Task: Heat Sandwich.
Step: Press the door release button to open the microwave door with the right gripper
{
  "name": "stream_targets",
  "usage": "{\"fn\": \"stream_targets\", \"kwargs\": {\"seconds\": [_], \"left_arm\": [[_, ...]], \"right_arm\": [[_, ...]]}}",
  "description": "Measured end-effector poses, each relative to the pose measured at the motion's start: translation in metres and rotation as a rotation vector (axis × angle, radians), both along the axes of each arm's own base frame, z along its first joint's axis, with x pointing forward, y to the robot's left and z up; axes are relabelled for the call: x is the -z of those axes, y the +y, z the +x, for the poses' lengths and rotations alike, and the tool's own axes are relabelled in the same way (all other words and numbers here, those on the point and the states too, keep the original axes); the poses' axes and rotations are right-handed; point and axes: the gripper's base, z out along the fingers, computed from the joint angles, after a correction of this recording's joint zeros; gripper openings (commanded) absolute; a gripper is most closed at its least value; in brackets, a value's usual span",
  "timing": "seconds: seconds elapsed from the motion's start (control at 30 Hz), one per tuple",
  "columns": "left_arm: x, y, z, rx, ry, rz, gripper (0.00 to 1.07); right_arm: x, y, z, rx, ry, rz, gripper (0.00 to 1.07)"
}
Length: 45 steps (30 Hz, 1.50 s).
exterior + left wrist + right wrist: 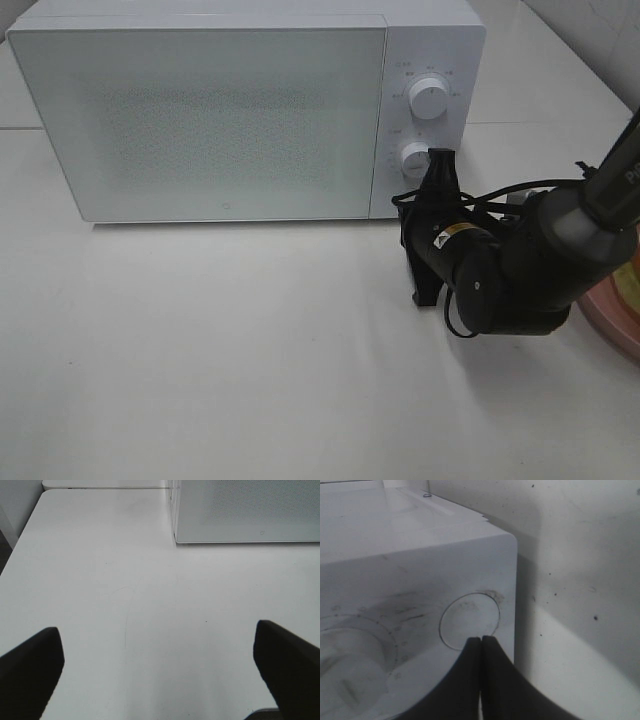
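High view: a white microwave (200, 110) fills the upper left of the frame, door shut, standing on a white table (200, 350). Two round knobs sit on its right-hand panel, an upper knob (430, 97) and a lower knob (413, 158).

My right gripper (438, 160) reaches in from the right edge, its tip just beside the lower knob. In the right wrist view its two dark fingers are pressed together with nothing between them, tips at a flat round disc (470, 617) on the panel.

My left gripper (160, 665) is spread wide and empty above bare table.

The sandwich (634, 272) shows only as a tan sliver at the far right edge, on a pink plate (612, 318), mostly hidden behind my right arm.
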Motion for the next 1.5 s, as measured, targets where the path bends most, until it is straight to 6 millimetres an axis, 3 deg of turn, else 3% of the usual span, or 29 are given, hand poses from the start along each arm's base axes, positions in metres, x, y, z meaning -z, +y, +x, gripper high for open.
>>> {"fn": "stream_targets", "kwargs": {"seconds": [0.37, 0.77, 1.5], "left_arm": [[0.0, 0.0, 0.0, 0.0, 0.0, 0.0, 0.98], [0.0, 0.0, 0.0, 0.0, 0.0, 0.0, 0.98], [0.0, 0.0, 0.0, 0.0, 0.0, 0.0, 0.98]], "right_arm": [[0.001, 0.003, 0.011, 0.028, -0.026, 0.0, 0.0], [0.001, -0.007, 0.016, 0.047, -0.03, -0.029, 0.0], [-0.002, 0.0, 0.037, 0.068, -0.013, -0.03, 0.0]]}}
